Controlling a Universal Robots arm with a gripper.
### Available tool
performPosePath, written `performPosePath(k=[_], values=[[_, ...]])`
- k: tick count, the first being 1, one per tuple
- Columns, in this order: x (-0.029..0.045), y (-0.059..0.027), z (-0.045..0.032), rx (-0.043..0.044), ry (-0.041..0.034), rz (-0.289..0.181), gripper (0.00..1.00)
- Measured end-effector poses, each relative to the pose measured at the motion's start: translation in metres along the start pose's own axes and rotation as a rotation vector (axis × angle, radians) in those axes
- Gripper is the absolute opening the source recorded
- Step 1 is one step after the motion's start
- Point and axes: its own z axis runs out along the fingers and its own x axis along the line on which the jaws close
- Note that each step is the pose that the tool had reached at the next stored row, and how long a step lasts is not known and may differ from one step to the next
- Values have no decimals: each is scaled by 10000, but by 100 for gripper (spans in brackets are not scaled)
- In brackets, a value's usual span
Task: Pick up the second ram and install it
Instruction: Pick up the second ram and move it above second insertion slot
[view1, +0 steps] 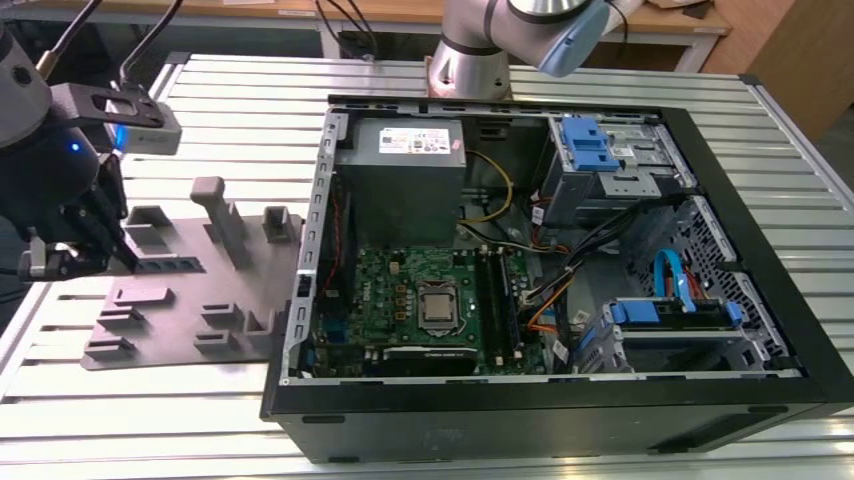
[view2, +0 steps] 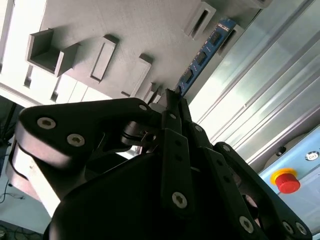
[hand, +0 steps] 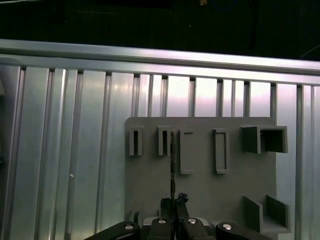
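The second ram (view2: 202, 55) is a narrow blue stick with dark chips, held by one end in my gripper above the grey tray (view2: 125, 30). In the first wrist view the second ram (hand: 171, 165) appears edge-on as a thin dark line running from a slot to my fingertips. My gripper (view2: 170, 100) is shut on the near end of the stick, and it is lifted off the tray. In the exterior view my gripper (view1: 67, 262) hangs over the tray (view1: 187, 310) at that view's left.
An open black computer case (view1: 561, 400) lies to the exterior view's right of the tray, with a green motherboard (view1: 400, 275), cables and blue drive brackets inside. The arm's base (view1: 467, 60) stands behind it. A red button (view2: 286, 181) sits beyond the ribbed aluminium table (view1: 240, 90).
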Motion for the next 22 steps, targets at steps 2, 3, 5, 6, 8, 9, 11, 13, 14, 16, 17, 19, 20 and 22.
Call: performPosePath(k=[2,3,5,6,8,9,11,13,14,16,17,19,20,22], values=[[-2,1,-34,-1,1,0,11],[-2,2,-48,-1,1,0,11],[-4,3,-79,1,0,0,11],[-4,4,-95,0,0,0,11],[-6,5,-122,0,0,0,11],[-6,6,-136,-1,1,0,11],[-8,7,-162,-1,1,0,11],[-9,8,-185,0,-1,0,11],[-9,8,-199,0,0,0,11],[-11,10,-230,0,0,0,11],[-11,10,-246,0,0,0,11],[-13,12,-275,0,0,1,11],[-14,12,-290,0,0,0,11],[-15,14,-322,0,0,0,11]])
